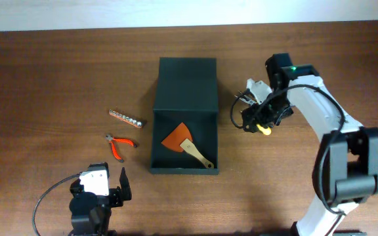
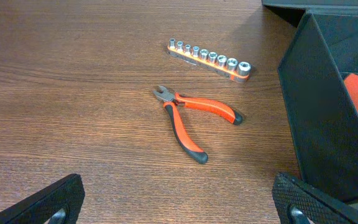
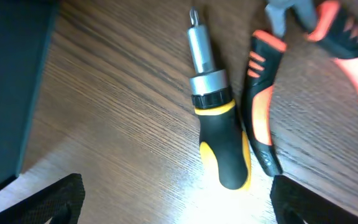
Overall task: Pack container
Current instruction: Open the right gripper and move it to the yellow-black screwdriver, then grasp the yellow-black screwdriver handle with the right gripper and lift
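The right gripper (image 3: 185,202) is held wide, nothing between its fingers, low over the table (image 1: 58,65) on the right side of the container (image 1: 186,82). Directly ahead of the fingers a yellow-and-black screwdriver (image 3: 211,102) is seen. Its long axis runs straight away from the wrist, handle nearest and bit tip farthest, so that the open jaws are set across the handle. An orange-and-black handled tool (image 3: 263,118) lies just beside the screwdriver, on the side away from the container; whether the two touch cannot be told, and a closing finger may be judged likely to catch it.

From this gripper the container lies to the left in the wrist view, where only its dark wall is shown at the frame's edge. From overhead its flap lid is seen laid open toward the far side of the table, and an orange scraper (image 1: 182,144) is already inside. A short sideways carry toward the container is therefore what the coming move is judged to need, and the right arm is much the nearer for it.

The left gripper (image 2: 179,205) is likewise spread wide and empty, off the container's near left corner. Orange pliers (image 2: 188,118) and a socket rail (image 2: 209,58) lie left of the container, unpacked.
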Tool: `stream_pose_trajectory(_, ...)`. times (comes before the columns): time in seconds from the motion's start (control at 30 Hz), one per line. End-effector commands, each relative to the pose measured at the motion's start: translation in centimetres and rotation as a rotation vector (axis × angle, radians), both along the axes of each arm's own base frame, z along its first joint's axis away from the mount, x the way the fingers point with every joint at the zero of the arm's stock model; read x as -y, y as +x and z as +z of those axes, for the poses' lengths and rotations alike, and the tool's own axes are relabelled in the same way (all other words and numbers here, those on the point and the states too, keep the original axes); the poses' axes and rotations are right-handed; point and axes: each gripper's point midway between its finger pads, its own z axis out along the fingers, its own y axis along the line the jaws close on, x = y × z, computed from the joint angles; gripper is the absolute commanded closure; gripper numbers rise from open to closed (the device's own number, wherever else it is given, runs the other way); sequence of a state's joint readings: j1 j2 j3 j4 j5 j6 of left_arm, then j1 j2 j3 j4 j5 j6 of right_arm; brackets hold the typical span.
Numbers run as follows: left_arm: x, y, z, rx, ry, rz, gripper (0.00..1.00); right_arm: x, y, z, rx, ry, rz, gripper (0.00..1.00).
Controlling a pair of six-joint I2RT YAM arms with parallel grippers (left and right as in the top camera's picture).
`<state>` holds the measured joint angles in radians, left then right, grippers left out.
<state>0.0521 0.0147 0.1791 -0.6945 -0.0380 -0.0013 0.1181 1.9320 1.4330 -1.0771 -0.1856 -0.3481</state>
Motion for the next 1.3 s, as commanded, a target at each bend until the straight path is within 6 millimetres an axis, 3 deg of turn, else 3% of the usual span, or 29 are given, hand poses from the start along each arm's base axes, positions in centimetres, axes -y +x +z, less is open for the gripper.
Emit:
stream_pose_trajectory(0.0,-0.1,0.0,0.0,0.007,-0.008,0.010,0.01,0.0,-0.5,-1.1,-0.027,-0.046,0.033,0.08)
stream_pose_trajectory(0.33,-0.1,0.0,0.0,0.007,-0.008,0.010,0.01,-0.1,-1.0,-2.7,-0.070,-0.077,0.053,0.14)
stream_pose_trajectory(0.87,-0.1,0.0,0.0,0.007,-0.008,0.010,0.01,-0.2,-0.6,-2.9,-0.055,-0.074,0.052,0.20)
stream_pose_trajectory(1.27,-0.1,0.0,0.0,0.007,-0.008,0.010,0.01,0.1,-2.2,-4.4,-0.094,-0.080,0.054,0.22)
